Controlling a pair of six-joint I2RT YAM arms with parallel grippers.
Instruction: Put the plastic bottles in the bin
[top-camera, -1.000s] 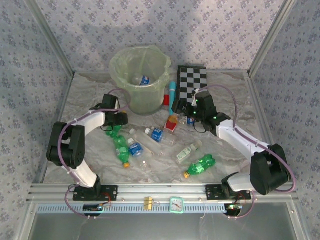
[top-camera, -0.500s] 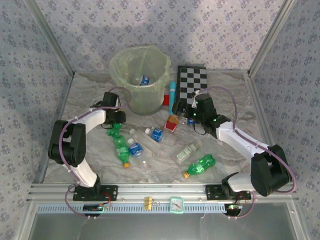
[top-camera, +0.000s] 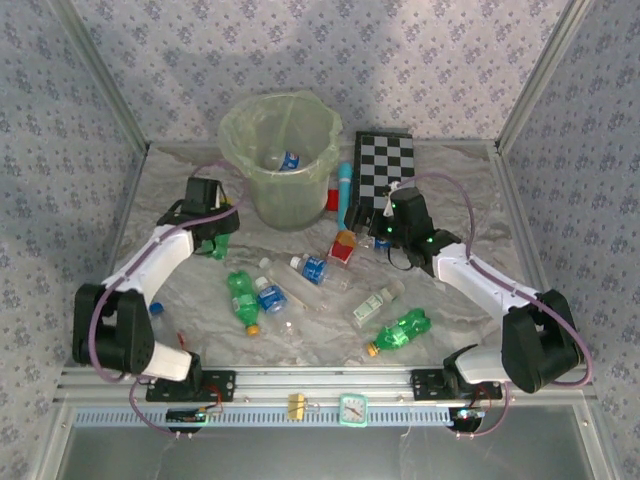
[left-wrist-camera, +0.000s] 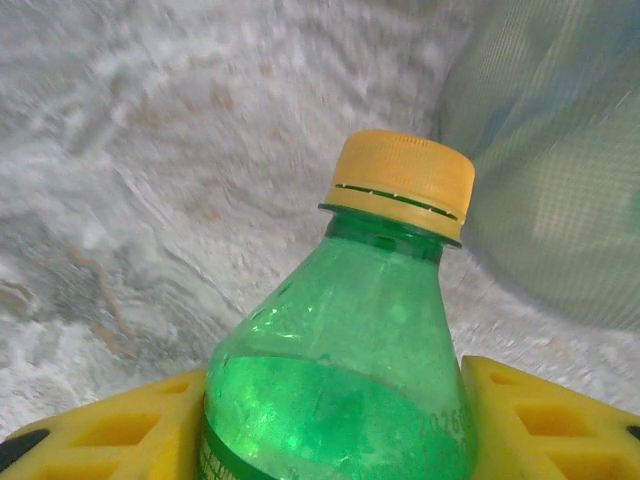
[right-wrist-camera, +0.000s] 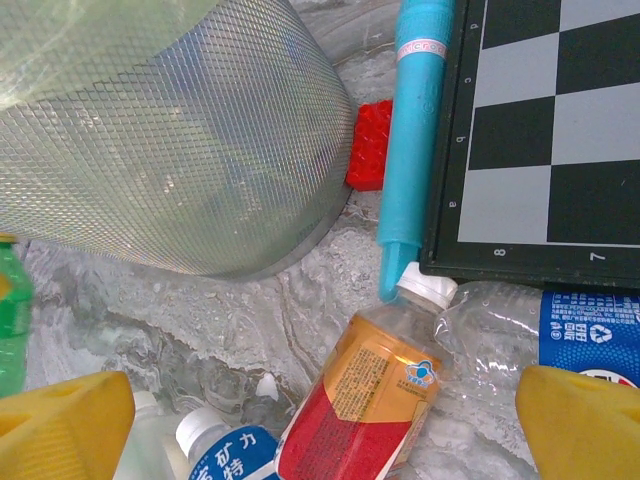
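Observation:
My left gripper (left-wrist-camera: 335, 425) is shut on a green bottle (left-wrist-camera: 390, 300) with a yellow-orange cap, its yellow fingers (left-wrist-camera: 120, 435) pressed to both sides. In the top view that gripper (top-camera: 208, 232) sits left of the bin (top-camera: 262, 200), a pale-green bucket holding one blue-labelled bottle (top-camera: 288, 160). My right gripper (right-wrist-camera: 320, 425) stands open over a red-labelled bottle (right-wrist-camera: 365, 405), which lies beside the checkerboard in the top view (top-camera: 343, 246). Several other bottles lie mid-table: a green one (top-camera: 241, 297), two blue-labelled ones (top-camera: 271, 296) (top-camera: 313, 268), a clear one (top-camera: 375, 305) and another green one (top-camera: 400, 330).
A black-and-white checkerboard (top-camera: 383, 165) lies at the back right, with a teal tube (top-camera: 343, 190) and a small red block (top-camera: 331, 200) between it and the bin. Patterned walls close in the table's sides and back. A metal rail (top-camera: 330, 380) runs along the near edge.
My left gripper has closed on the green bottle and carried it back and to the left, with its elbow swinging outward. The right arm has barely moved.

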